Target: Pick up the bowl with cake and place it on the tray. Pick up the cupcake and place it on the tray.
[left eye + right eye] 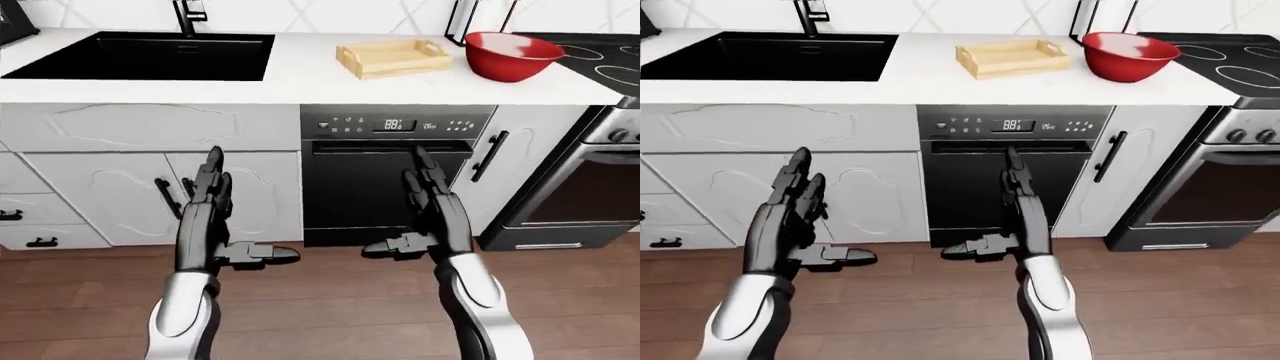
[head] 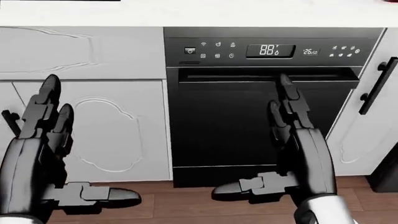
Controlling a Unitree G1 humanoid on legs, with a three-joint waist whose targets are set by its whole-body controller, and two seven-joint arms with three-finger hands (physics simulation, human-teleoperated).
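Both the left hand (image 1: pixel 205 225) and the right hand (image 1: pixel 432 217) hang empty with fingers spread below the countertop (image 1: pixel 300 79), so the approach seems in hand; next, reach the red bowl (image 1: pixel 511 55) just beside the wooden tray (image 1: pixel 392 58); no cupcake shows.

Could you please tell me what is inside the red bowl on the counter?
The red bowl shows only a pale patch on its inner wall. Its near rim hides the bottom, so no cake can be confirmed. The wooden tray beside it looks empty.
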